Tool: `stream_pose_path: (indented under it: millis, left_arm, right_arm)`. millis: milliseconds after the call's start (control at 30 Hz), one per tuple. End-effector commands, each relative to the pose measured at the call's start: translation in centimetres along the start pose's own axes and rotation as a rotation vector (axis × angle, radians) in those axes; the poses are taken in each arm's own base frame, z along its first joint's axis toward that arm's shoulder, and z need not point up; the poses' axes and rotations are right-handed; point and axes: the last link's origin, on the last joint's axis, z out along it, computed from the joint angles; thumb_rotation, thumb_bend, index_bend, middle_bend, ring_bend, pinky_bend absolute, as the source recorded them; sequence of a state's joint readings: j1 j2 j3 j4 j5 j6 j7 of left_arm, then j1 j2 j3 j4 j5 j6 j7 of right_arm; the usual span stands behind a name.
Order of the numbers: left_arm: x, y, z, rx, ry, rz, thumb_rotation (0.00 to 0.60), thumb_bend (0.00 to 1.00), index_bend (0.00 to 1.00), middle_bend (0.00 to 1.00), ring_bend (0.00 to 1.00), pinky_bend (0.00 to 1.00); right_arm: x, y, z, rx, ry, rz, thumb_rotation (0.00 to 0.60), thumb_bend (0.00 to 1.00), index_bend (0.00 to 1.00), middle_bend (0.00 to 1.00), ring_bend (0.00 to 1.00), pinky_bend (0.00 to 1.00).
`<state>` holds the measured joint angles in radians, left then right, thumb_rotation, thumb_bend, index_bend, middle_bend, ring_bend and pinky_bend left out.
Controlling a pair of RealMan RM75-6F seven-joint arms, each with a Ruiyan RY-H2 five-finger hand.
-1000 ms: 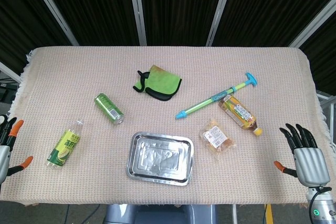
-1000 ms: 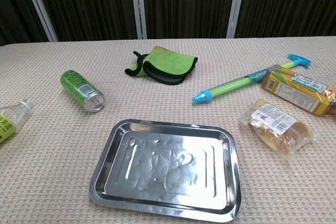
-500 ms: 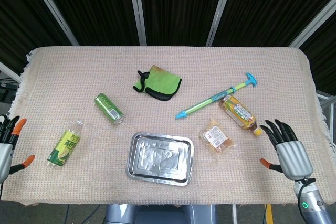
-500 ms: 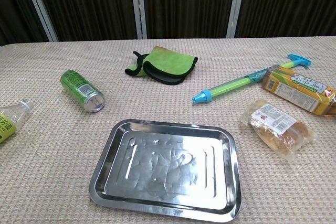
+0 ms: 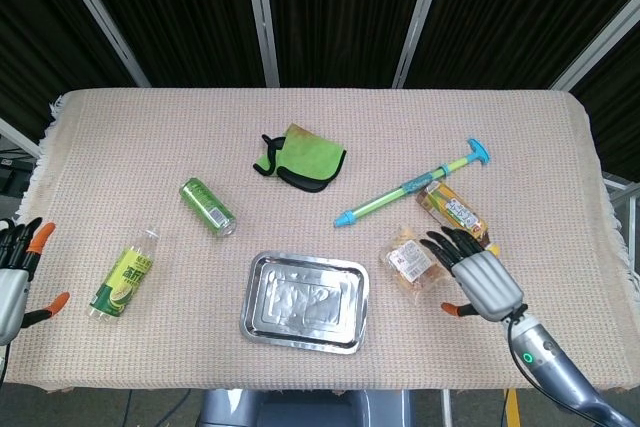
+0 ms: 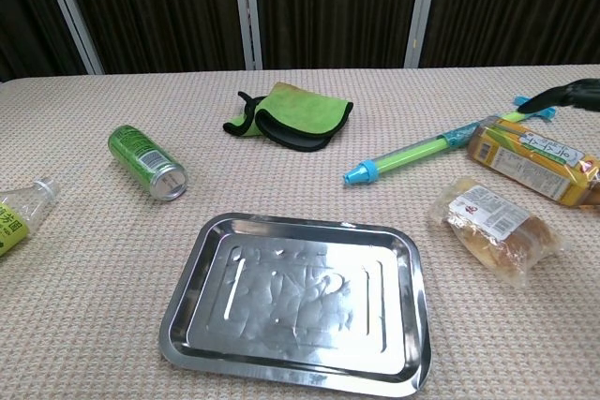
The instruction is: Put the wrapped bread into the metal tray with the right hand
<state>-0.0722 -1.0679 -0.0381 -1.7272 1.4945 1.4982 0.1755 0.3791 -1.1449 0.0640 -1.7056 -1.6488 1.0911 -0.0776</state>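
The wrapped bread lies flat on the cloth, to the right of the metal tray, which holds nothing. My right hand hovers just right of the bread with its fingers spread and nothing in them; its dark fingertips enter the chest view at the upper right. My left hand stays at the table's left edge, fingers apart and holding nothing.
A tea bottle and a blue-green water pump toy lie close behind the bread. A green can, a green-label bottle and a green cloth lie further left and back.
My right hand has moved left from the table's right edge to just beside the bread. The left hand has barely shifted. Nothing on the table has moved.
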Motion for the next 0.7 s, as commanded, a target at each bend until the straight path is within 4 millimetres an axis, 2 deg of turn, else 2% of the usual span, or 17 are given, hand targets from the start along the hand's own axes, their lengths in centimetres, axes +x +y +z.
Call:
stream_pose_path:
  millis: [33,367,700]
  left_arm:
    - [0.1,0.0,0.1,0.002,0.000,0.002,0.595,0.18,0.05,0.00,0.00,0.00]
    - [0.0,0.0,0.3,0.003,-0.008,0.003,0.596,0.18,0.05,0.00,0.00,0.00]
    - [-0.4,-0.3,0.3,0.011,-0.015,-0.002,0.596,0.18,0.05,0.00,0.00,0.00]
  right_arm:
    - [-0.5,-1.0,2.6,0.054,-0.074,-0.005,0.600,0.00,0.07,0.06,0.00,0.11]
    - [-2.5,-1.1,6.2,0.049,-0.205,-0.020,0.600,0.00,0.07,0.05,0.00,0.11]
    - [-3.8,-0.7,8.6,0.021,-0.284,-0.050,0.600,0.00,0.07,0.05,0.00,0.11]
